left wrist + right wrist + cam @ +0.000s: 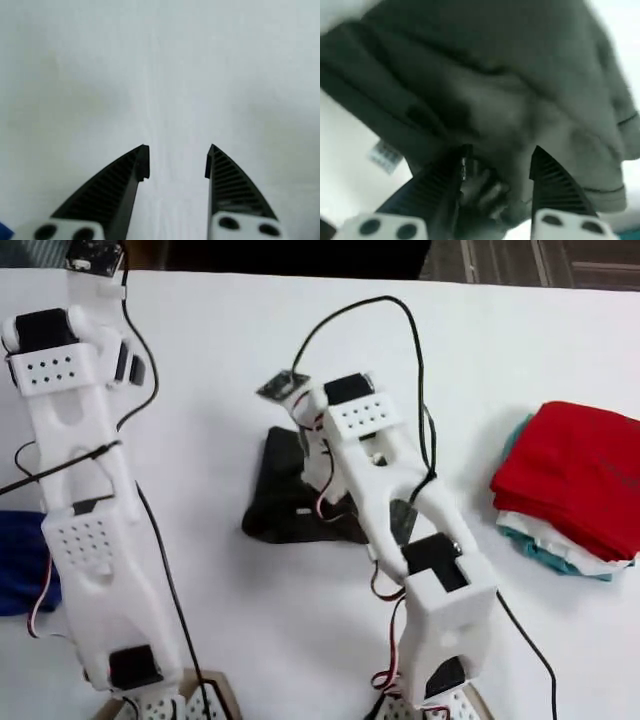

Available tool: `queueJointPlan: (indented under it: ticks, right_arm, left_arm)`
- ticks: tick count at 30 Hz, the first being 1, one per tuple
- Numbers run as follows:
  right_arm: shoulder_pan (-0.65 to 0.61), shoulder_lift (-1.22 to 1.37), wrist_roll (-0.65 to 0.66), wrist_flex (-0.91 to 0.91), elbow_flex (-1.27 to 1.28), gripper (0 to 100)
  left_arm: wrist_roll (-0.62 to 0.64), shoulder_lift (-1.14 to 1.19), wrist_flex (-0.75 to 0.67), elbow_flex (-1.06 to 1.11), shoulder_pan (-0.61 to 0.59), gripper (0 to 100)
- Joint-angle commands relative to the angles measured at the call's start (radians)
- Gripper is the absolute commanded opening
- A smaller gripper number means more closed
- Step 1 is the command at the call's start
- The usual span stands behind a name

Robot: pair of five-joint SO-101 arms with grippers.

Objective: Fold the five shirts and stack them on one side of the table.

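Left gripper over bare surface, fingers released. Right gripper at black shirt, fingers spread. Folded stack well apart.

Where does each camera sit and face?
High view: fixed overhead, facing down; left arm, right arm, black shirt, shirt stack.
Left wrist view: on left arm, facing bare table; own open end effector.
Right wrist view: on right arm, close over black shirt; own open end effector.
Shared: black shirt, in high and right wrist views.
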Motion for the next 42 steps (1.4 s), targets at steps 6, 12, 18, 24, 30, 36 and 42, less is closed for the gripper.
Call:
queueJointPlan:
  ticks: [6,12,18,24,30,36,42]
  right_arm:
    - [-0.018,-0.058,0.044,0.081,-0.038,19.8]
    - [-0.059,-0.116,0.044,0.081,0.098,19.8]
    - [-0.054,-0.214,0.044,0.081,0.253,19.8]
    - [-0.025,-0.372,0.071,0.031,0.233,19.8]
    - [0.237,-0.302,0.034,-0.17,0.212,19.8]
    - [0.348,-0.116,0.023,-0.2,0.193,20.4]
    - [0.343,-0.03,0.021,-0.2,0.061,27.2]
  left_arm:
    - [-0.002,-0.006,-0.023,-0.041,0.009,21]
    - [-0.002,-0.006,-0.023,-0.041,0.009,21]
    - [-0.002,-0.005,-0.023,-0.039,0.009,21]
    - [-0.002,-0.005,-0.023,-0.039,0.009,21]
    - [-0.002,-0.005,-0.023,-0.039,0.008,21]
    - [-0.003,0.038,-0.037,-0.05,0.009,21]
    - [-0.003,0.064,-0.057,-0.05,0.009,21]
